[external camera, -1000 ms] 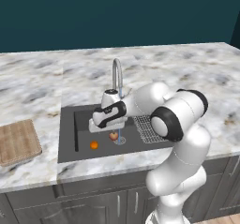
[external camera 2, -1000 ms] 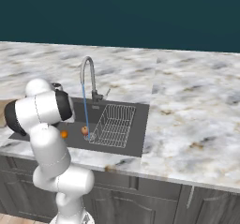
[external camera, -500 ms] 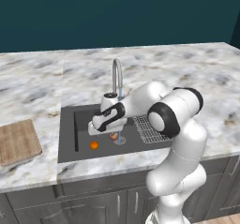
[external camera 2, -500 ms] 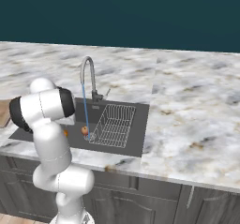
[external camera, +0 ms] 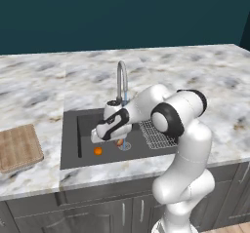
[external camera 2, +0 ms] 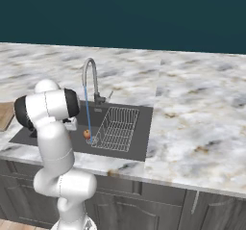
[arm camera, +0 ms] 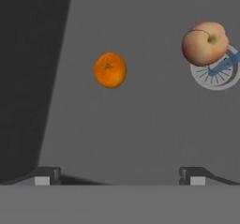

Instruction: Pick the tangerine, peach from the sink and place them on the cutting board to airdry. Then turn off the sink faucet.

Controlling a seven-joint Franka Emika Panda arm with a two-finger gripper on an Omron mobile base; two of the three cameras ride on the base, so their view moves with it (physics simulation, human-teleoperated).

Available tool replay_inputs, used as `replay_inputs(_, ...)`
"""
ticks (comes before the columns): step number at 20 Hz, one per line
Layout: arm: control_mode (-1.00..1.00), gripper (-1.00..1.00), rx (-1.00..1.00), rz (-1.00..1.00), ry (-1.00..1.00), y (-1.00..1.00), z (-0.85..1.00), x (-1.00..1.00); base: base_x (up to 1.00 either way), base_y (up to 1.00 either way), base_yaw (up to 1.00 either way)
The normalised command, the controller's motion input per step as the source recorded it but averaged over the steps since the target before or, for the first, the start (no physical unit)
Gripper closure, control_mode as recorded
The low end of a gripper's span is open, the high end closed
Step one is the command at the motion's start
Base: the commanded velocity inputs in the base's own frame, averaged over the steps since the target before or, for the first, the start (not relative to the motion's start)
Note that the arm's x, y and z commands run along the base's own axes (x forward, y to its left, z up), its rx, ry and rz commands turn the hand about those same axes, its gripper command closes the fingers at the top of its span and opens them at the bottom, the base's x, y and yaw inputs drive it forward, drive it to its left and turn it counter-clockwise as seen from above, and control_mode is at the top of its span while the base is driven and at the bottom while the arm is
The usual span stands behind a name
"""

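Note:
The tangerine (arm camera: 110,70), a plain orange ball, lies on the dark sink floor (arm camera: 140,124), ahead of my open gripper (arm camera: 119,178) and slightly left of its centre; nothing sits between the fingertips (arm camera: 44,176). The peach (arm camera: 204,43), red and cream, rests at the upper right against the round drain (arm camera: 216,75). From the left base, my gripper (external camera: 96,138) hangs low inside the sink (external camera: 71,149), just above the tangerine (external camera: 98,151), with the peach (external camera: 119,142) to its right. The faucet (external camera: 121,78) runs a thin blue stream. The cutting board (external camera: 17,147) lies on the counter to the left.
A wire rack (external camera 2: 115,128) fills the sink's right section. The faucet (external camera 2: 89,75) arches over the peach (external camera 2: 87,134) from behind. Marble counter (external camera: 205,76) surrounds the basin, and the sink's left wall (arm camera: 28,78) stands close beside the hand.
The hand has come down and leftward into the basin, closer to the tangerine. The jaws have stayed open and both fruits lie where they were.

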Motion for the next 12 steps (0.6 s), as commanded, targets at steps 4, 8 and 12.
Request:
replay_inputs(4, -1.0, -1.0, 0.0, 0.0, 0.0, 0.04, -0.13, 0.09, 0.0, 0.0, 0.0)
replay_inputs(8, -1.0, -1.0, 0.0, 0.0, 0.0, 0.03, -0.11, 0.11, 0.0, 0.0, 0.0)
replay_inputs(12, -1.0, -1.0, 0.01, 0.0, 0.0, 0.01, -0.07, 0.11, 0.0, 0.0, 0.0)
